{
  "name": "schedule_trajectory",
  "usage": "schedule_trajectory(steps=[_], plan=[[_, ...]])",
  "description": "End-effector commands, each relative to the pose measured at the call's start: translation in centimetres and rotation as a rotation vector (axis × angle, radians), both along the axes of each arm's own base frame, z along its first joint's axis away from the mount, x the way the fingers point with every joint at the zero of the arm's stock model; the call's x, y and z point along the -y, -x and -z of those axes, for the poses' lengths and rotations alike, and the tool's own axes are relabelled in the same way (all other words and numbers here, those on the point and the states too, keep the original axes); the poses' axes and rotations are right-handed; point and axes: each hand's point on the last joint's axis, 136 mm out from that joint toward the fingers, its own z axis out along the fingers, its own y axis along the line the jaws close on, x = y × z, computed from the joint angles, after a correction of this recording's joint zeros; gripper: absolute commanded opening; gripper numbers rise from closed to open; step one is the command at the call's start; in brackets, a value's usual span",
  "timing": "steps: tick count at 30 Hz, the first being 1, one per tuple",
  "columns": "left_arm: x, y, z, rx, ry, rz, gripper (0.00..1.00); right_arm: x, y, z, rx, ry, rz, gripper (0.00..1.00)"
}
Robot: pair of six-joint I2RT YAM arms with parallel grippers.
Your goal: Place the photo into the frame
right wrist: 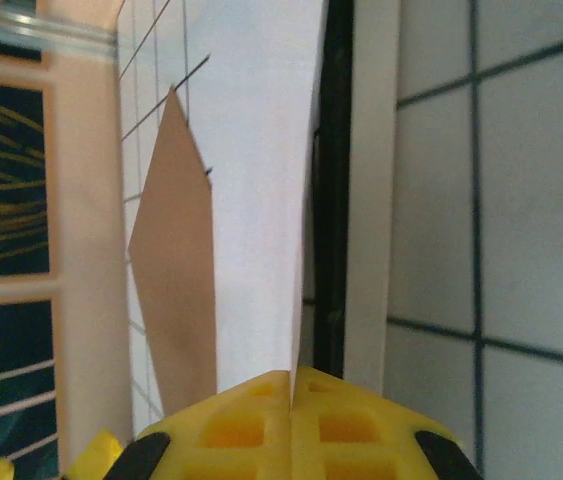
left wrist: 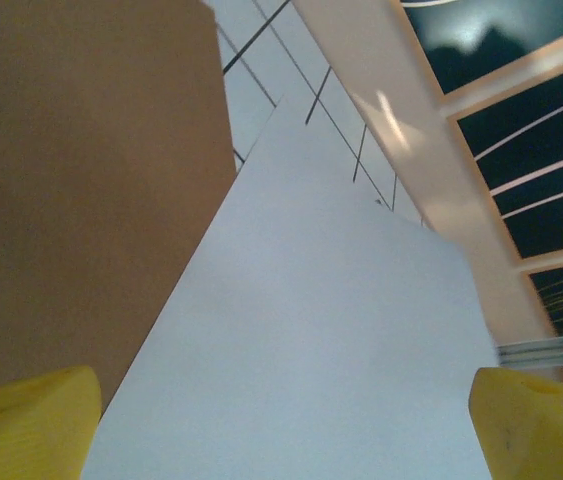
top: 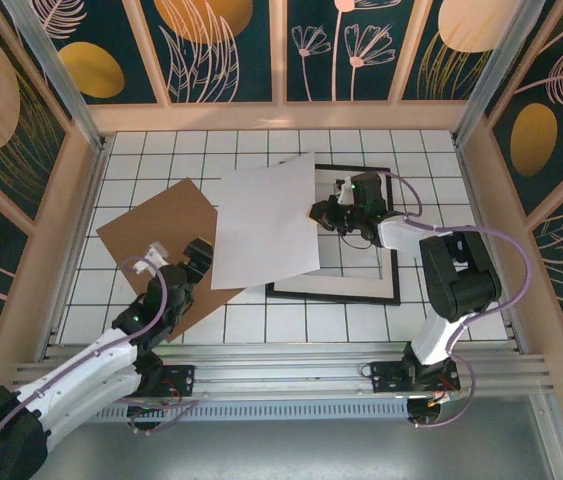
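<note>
The photo [top: 266,220] shows its plain white side and hangs tilted over the table's middle. It lies partly over the brown backing board [top: 156,235] and the frame [top: 331,296], whose narrow black rim holds a white mat [top: 361,283]. My right gripper [top: 319,213] is shut on the photo's right edge. In the right wrist view the yellow fingers [right wrist: 290,385] pinch the sheet [right wrist: 256,180] beside the black rim [right wrist: 336,200]. My left gripper [top: 201,262] stands open at the photo's lower left corner. Its fingertips [left wrist: 21,425] are spread wide around the sheet [left wrist: 321,300].
The brown backing board [left wrist: 81,180] lies flat on the white tiled table, left of centre. Wooden side walls [top: 71,215] and a back wall with patterned panels close in the workspace. An aluminium rail [top: 281,365] runs along the near edge by the arm bases.
</note>
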Motion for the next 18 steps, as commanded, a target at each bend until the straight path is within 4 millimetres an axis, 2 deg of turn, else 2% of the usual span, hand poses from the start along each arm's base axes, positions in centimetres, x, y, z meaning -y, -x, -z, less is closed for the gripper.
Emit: schedule_trajectory(steps=[1, 5, 11, 18], plan=[[0.2, -1.2, -2.7, 0.039, -0.169, 0.027, 0.95, 0.0, 0.7, -2.3, 0.068, 0.024, -0.044, 0.0], [1.4, -2.7, -4.0, 0.045, -0.261, 0.066, 0.96, 3.3, -0.5, -2.2, 0.105, 0.167, 0.002, 0.0], [3.5, -4.6, -4.9, 0.064, -0.327, 0.137, 0.98, 9.4, -1.0, -0.5, 0.096, 0.392, 0.071, 0.0], [5.9, -6.3, -4.5, 0.039, -0.406, 0.229, 0.99, 14.6, -0.2, 0.7, 0.072, 0.459, 0.171, 0.0]])
